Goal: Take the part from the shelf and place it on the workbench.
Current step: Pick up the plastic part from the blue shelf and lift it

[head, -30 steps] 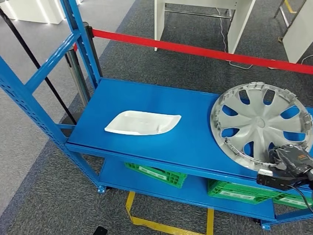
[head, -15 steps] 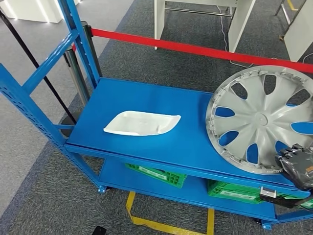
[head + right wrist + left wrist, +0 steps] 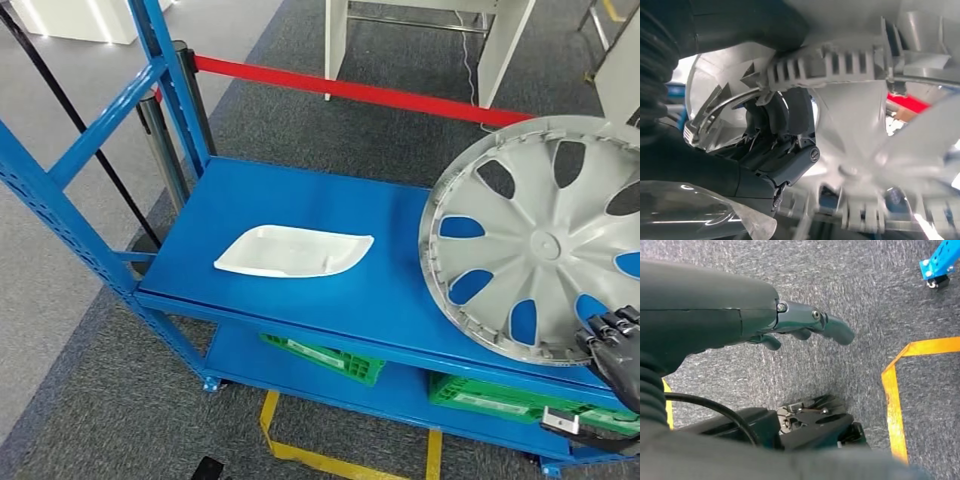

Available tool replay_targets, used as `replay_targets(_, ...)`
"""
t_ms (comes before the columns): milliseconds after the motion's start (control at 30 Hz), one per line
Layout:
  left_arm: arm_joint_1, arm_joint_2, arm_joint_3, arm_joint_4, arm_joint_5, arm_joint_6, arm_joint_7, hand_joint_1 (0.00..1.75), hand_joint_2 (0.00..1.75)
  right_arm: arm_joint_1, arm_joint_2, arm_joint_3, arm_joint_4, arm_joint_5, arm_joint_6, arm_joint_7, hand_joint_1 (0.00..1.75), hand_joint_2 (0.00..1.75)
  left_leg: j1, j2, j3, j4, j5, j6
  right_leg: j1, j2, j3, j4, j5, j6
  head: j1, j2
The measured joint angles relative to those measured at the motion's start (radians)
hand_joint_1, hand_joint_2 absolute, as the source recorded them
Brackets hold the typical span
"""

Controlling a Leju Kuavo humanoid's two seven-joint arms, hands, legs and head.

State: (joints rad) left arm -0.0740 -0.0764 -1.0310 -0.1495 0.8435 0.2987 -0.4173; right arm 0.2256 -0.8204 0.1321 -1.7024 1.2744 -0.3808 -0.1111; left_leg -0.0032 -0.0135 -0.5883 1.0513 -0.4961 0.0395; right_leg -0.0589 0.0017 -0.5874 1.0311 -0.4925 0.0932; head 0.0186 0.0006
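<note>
1. Task's thing – the large round silver-grey plastic wheel cover with spoke cut-outs (image 3: 540,240) – sits at the right end of the blue metal shelf's top deck (image 3: 302,200), tilted up off it; its far edge stands high, its near rim is low by the right hand (image 3: 615,355).
2. Handling, as a judgement: prob. light and fairly stiff but thin, so it can flex or wobble when carried by one edge; clip tabs on the back look breakable. The smooth face would be slippery – the rim w/ its ribbed back is the sensible hold.
3. Right hand: fingers (image 3: 791,117) are clenched on the cover's rim, dark digits hooked behind the ribbed edge in the right wrist view. The arm comes in low at the shelf's front right corner.
4. Left hand (image 3: 806,327): hangs over grey carpet (image 3: 866,285), fingers extended and apart, holding nothing.
5. Also on the deck: a white shallow plastic tray-shaped part (image 3: 294,250), lying flat, well apart from the cover.
</note>
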Motion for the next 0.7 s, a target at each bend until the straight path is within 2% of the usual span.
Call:
replay_targets(33, 0.000, -0.001, 0.000, 0.000, 0.000, 0.006, -0.002, 0.00, 1.75, 0.016, 0.002, -0.009, -0.017, 0.003, -0.005, 0.004, 1.75, 1.75, -0.002, 0.000, -0.001, 0.001, 0.000, 0.001, 0.000, 0.001, 0.000, 0.001, 0.002, -0.013, -0.001, 0.000)
replay_targets(133, -0.001, -0.001, -0.001, 0.000, 0.000, 0.023, -0.005, 0.00, 1.75, 0.046, 0.005, -0.036, -0.051, 0.009, -0.009, 0.007, 1.75, 1.75, 0.000, 0.001, 0.005, -0.010, 0.005, -0.001, 0.004, 0.003, -0.001, 0.002, 0.000, -0.017, -0.003, 0.000)
replay_targets(267, -0.005, -0.005, -0.003, 0.000, 0.000, 0.027, -0.001, 0.00, 1.75, 0.071, 0.008, -0.065, -0.081, 0.010, -0.012, 0.012, 1.75, 1.75, 0.004, 0.001, 0.007, -0.017, 0.008, -0.011, 0.009, 0.003, -0.001, 0.002, -0.002, -0.025, -0.003, 0.000)
replay_targets(367, -0.006, -0.008, -0.005, 0.000, -0.002, 0.030, 0.010, 0.00, 1.75, 0.081, 0.010, -0.076, -0.094, 0.012, -0.016, 0.012, 1.75, 1.75, 0.007, 0.001, 0.007, -0.019, 0.008, -0.020, 0.011, 0.003, -0.001, 0.002, -0.001, -0.027, -0.003, 0.000)
replay_targets(500, -0.007, -0.010, -0.009, 0.000, -0.011, 0.026, 0.044, 0.00, 1.75, 0.083, 0.016, -0.083, -0.099, 0.036, -0.037, 0.015, 1.75, 1.75, 0.007, 0.001, 0.007, -0.019, 0.008, -0.025, 0.011, 0.003, -0.001, 0.002, -0.001, -0.028, -0.002, 0.000)
replay_targets(700, -0.011, -0.009, -0.022, 0.000, -0.013, 0.005, 0.077, 0.00, 1.75, 0.079, 0.079, -0.096, -0.097, 0.113, -0.171, 0.028, 1.75, 1.75, 0.007, 0.001, 0.007, -0.019, 0.008, -0.026, 0.010, 0.003, 0.000, 0.001, 0.000, -0.029, -0.002, 0.000)
